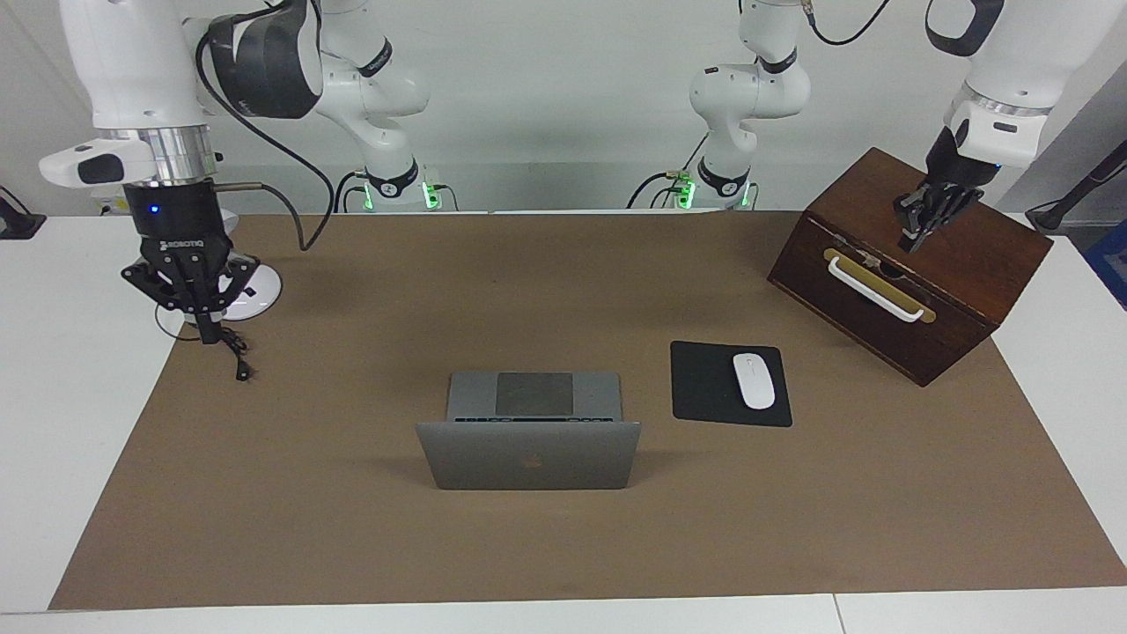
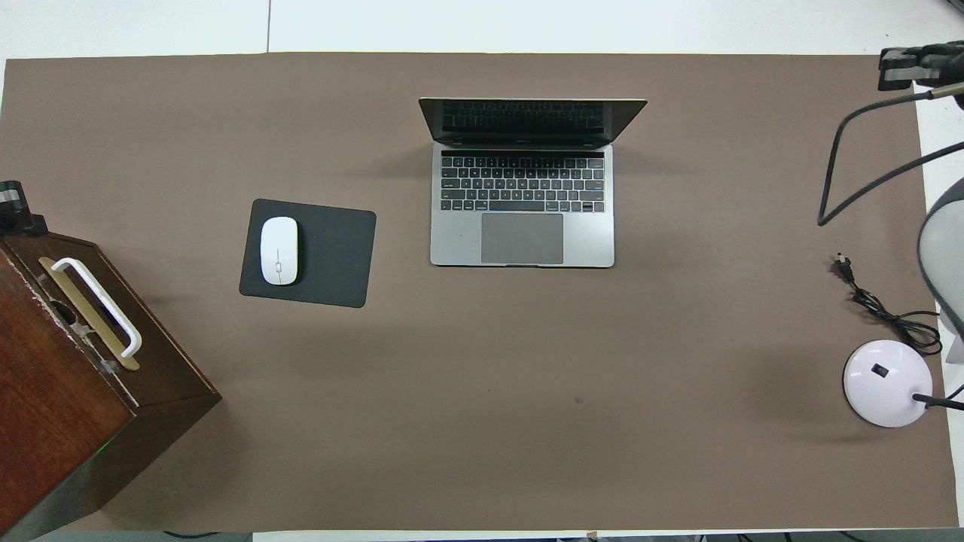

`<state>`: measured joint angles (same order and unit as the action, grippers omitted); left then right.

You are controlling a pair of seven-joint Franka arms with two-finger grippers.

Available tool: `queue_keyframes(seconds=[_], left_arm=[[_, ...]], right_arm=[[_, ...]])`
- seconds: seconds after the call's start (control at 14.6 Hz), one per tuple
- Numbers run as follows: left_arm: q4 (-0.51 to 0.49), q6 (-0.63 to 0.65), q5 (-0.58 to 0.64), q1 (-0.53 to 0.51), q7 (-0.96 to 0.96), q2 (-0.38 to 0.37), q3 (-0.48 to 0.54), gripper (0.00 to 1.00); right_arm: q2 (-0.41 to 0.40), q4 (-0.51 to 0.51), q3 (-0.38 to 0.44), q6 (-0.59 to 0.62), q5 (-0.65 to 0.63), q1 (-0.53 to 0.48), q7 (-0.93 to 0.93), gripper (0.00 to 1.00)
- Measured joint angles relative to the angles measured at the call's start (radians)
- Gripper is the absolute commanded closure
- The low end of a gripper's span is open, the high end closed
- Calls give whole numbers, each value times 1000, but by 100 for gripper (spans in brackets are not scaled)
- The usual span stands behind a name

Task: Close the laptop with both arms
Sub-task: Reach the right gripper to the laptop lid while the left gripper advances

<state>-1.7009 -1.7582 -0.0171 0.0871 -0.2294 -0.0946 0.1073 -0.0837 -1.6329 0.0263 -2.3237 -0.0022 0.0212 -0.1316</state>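
Note:
The grey laptop (image 1: 528, 453) stands open in the middle of the brown mat, its lid upright with the dark logo toward the facing camera. The overhead view shows the laptop's (image 2: 522, 218) keyboard and trackpad uncovered. My right gripper (image 1: 209, 335) hangs shut and empty over the black cable at the right arm's end of the mat, well away from the laptop. At the left arm's end, my left gripper (image 1: 911, 242) is shut and empty over the top of the wooden box. Neither touches the laptop.
A dark wooden box (image 1: 916, 264) with a white handle sits at the left arm's end. A black mousepad (image 1: 704, 383) carrying a white mouse (image 1: 754, 380) lies beside the laptop. A white round lamp base (image 1: 255, 299) and coiled cable (image 1: 231, 345) sit at the right arm's end.

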Motion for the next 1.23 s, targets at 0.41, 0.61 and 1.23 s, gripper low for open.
queue_keyframes(seconds=[0.41,0.61,1.23], left_arm=[[-10,-113,-60,17,-5,3,-9,100],[-42,-174,-64,64,-5,5,-10,100],[-437,-692,-64,305,108,-56,-16,100]], right_arm=[[-118,75,-107,-155,-3,5,128,100],[-204,164,-139,-187,-97,35,298,100],[-467,452,-216,-206,-327,106,641,100]])
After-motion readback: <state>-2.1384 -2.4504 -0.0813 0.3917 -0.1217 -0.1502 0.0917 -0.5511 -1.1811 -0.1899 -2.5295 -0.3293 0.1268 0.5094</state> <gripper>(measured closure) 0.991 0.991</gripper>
